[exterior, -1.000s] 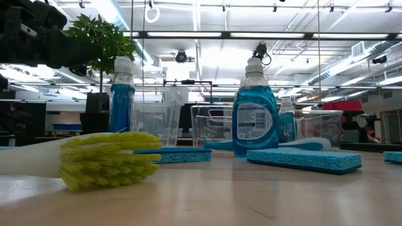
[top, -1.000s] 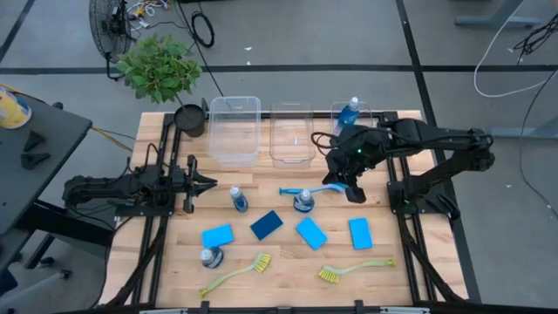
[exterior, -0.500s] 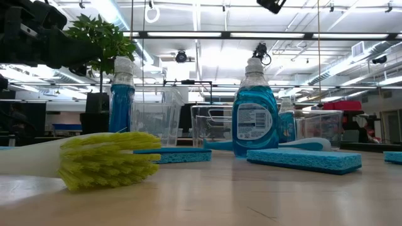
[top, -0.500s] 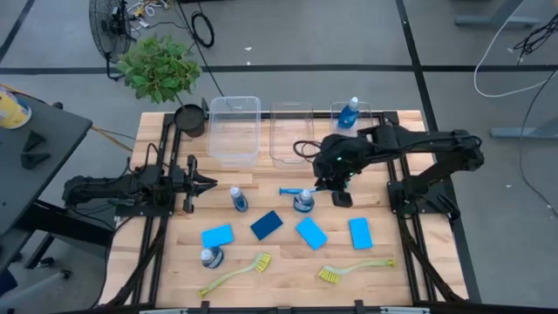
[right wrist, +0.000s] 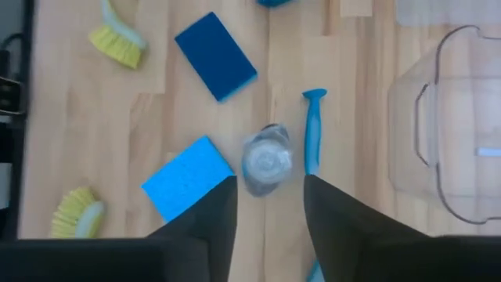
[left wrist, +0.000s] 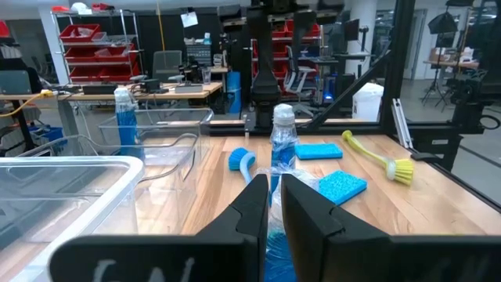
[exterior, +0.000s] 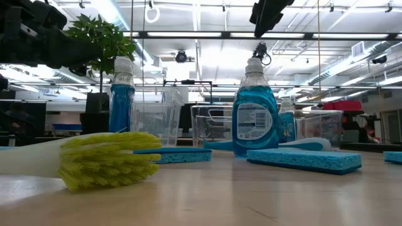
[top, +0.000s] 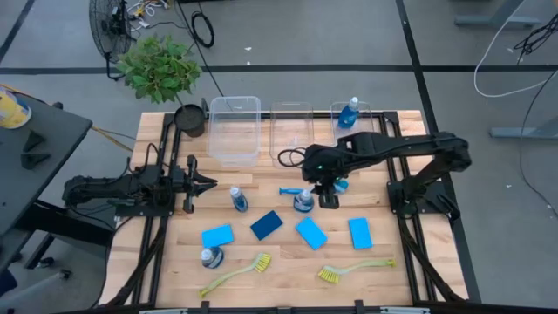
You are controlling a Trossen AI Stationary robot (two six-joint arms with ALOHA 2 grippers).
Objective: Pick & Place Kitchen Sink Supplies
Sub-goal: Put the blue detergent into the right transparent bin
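Note:
My right gripper point(top: 324, 194) point(right wrist: 270, 227) hangs open, tilted downward, above and just right of a small blue bottle point(top: 302, 202) point(right wrist: 266, 160) that stands upright on the wooden table. In the right wrist view the bottle's pale cap shows ahead of the gap between the fingers, untouched. A blue brush point(top: 305, 190) point(right wrist: 311, 129) lies beside that bottle. In the low view the right gripper point(exterior: 267, 12) shows above the bottle point(exterior: 254, 113). Another bottle point(top: 349, 112) stands in the right clear bin. My left gripper point(top: 205, 183) rests slightly open at the table's left, pointing level.
Two more bottles point(top: 238, 199) point(top: 209, 258), a dark sponge point(top: 267, 224), lighter sponges point(top: 217, 235) point(top: 310, 233) point(top: 360, 233) and two yellow-green brushes point(top: 235, 273) point(top: 353, 270) lie on the near half. Clear bins point(top: 234, 131) point(top: 291, 135) and a potted plant point(top: 161, 70) stand at the far edge.
My right gripper has swung toward the table's left and come down toward the middle bottle, tipping further downward; it now enters the low view from the top. Nothing on the table has moved.

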